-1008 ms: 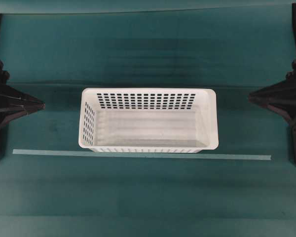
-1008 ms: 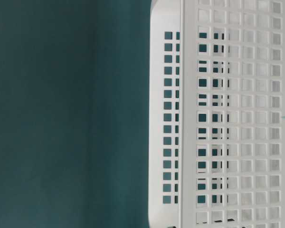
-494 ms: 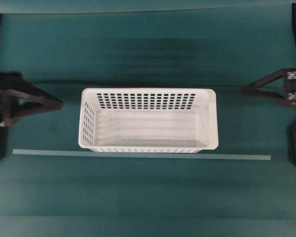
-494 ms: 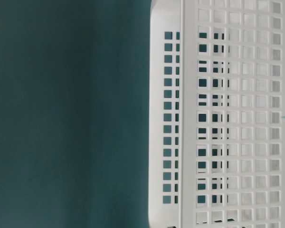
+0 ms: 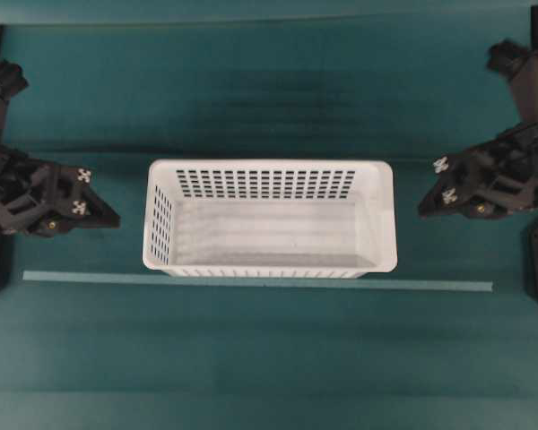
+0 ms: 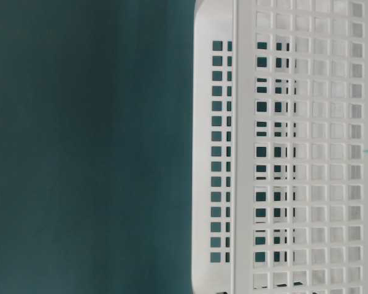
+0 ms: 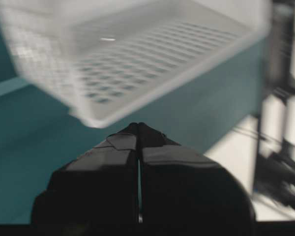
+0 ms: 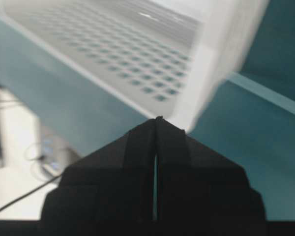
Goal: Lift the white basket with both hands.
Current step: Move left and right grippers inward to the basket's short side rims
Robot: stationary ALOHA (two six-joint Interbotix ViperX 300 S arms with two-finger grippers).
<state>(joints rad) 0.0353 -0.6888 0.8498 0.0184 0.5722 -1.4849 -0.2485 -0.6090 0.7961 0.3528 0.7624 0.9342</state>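
The white basket (image 5: 269, 218) sits at the centre of the green desk (image 5: 269, 358). At nine o'clock of it, the left gripper (image 5: 115, 218), fingers pressed closed on nothing, stands near. At three o'clock, the right gripper (image 5: 423, 211), fingers closed too, near, not touching.

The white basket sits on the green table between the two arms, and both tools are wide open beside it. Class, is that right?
Not quite. The white basket does sit between the arms, but the left tool and right tool are shut, as each wrist view shows.
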